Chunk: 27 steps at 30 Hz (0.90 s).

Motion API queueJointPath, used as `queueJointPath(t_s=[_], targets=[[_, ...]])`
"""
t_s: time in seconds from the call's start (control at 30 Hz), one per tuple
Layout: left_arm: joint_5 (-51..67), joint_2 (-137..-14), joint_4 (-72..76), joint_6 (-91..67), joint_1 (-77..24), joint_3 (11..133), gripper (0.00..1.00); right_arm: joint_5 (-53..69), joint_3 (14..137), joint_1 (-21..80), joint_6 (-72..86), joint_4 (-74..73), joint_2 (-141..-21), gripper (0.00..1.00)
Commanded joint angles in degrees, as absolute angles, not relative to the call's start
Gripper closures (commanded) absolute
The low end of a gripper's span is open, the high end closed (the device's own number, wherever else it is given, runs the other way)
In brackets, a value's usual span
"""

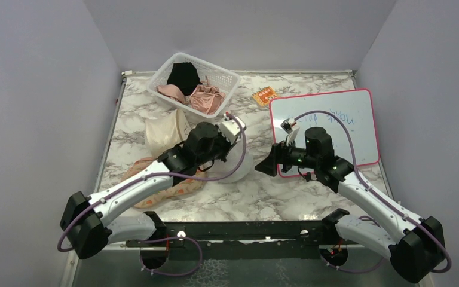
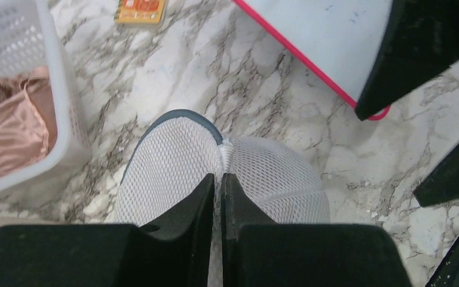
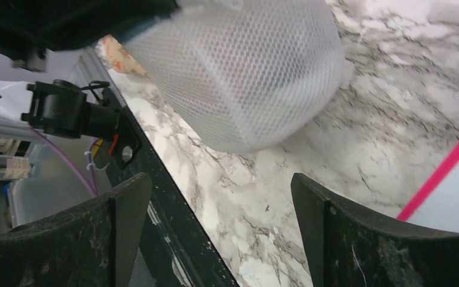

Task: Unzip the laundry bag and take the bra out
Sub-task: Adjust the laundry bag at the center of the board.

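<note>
White mesh of the laundry bag (image 2: 275,173) fills the lower centre of the left wrist view. It is held up above the marble table (image 2: 263,78), mid-frame in the top view, below and right of the basket (image 2: 66,107). Left gripper (image 2: 219,179) is clamped tight on a puckered fold of mesh near the grey-blue rim, probably to anchor the bag or catch the zip. The zip pull isn't visible, so I cannot tell if it is in the pinch. Right gripper (image 3: 220,185) hangs with jaws wide and empty, aimed at the bag's side from the right, near but apart, likely ready to brace it. Bag looks closed, no bra showing from it.
</note>
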State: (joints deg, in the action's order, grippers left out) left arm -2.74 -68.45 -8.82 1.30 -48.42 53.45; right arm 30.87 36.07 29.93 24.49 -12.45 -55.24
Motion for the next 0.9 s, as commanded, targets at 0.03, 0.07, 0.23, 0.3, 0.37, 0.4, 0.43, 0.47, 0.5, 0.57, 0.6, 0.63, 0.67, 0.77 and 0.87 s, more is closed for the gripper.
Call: queueJointPath(t_s=[0.03,0.07,0.23,0.3,0.37,0.4,0.43,0.47,0.5,0.57,0.6,0.63,0.67,0.77,0.87], targets=[[8.72,-59.58,11.81,9.94,-48.06,40.66,1.00,37.39,36.00,30.15,24.62,-1.71,-55.02,0.15],[9.20,-58.64,13.80,10.39,-47.98,38.66,1.00,37.86,35.37,30.19,24.30,-0.21,-55.28,0.15],[12.11,-56.60,16.94,11.14,-47.91,34.87,1.00,38.15,33.56,30.12,21.89,6.85,-57.90,0.23],[12.50,-56.12,16.74,11.82,-47.94,34.47,1.00,38.07,33.17,30.16,21.80,9.81,-59.10,0.30],[12.57,-55.86,15.70,12.70,-47.96,34.48,1.00,38.77,33.00,30.19,21.08,12.02,-60.46,0.35],[12.43,-55.75,15.29,12.88,-47.92,34.52,1.00,39.29,33.19,30.15,20.34,12.63,-61.07,0.35],[12.44,-55.73,14.89,13.10,-47.90,34.58,1.00,39.78,33.36,30.16,19.34,12.99,-61.77,0.36],[12.87,-55.62,14.48,13.27,-47.92,34.67,1.00,40.52,33.39,30.15,18.36,13.47,-62.43,0.39],[13.36,-55.56,14.18,13.43,-47.93,34.75,1.00,41.31,33.35,30.15,17.20,14.17,-63.04,0.43],[14.23,-55.55,13.62,13.60,-47.94,35.01,1.00,43.73,33.05,30.15,14.64,16.04,-64.19,0.50],[14.45,-55.55,13.34,13.74,-47.91,35.18,1.00,44.75,32.72,30.12,13.56,17.56,-64.80,0.50],[14.69,-55.57,13.11,13.87,-47.90,35.31,1.00,45.42,32.26,30.12,13.13,19.55,-65.35,0.51],[14.99,-55.63,13.00,13.91,-47.90,35.41,1.00,46.21,31.81,30.14,13.27,21.79,-65.90,0.51],[15.74,-55.81,12.88,13.62,-47.91,35.55,1.00,48.65,31.03,30.15,13.65,27.99,-67.39,0.46],[16.46,-55.98,12.78,13.38,-47.93,35.75,1.00,47.91,31.71,30.14,12.74,28.87,-69.06,0.49]])
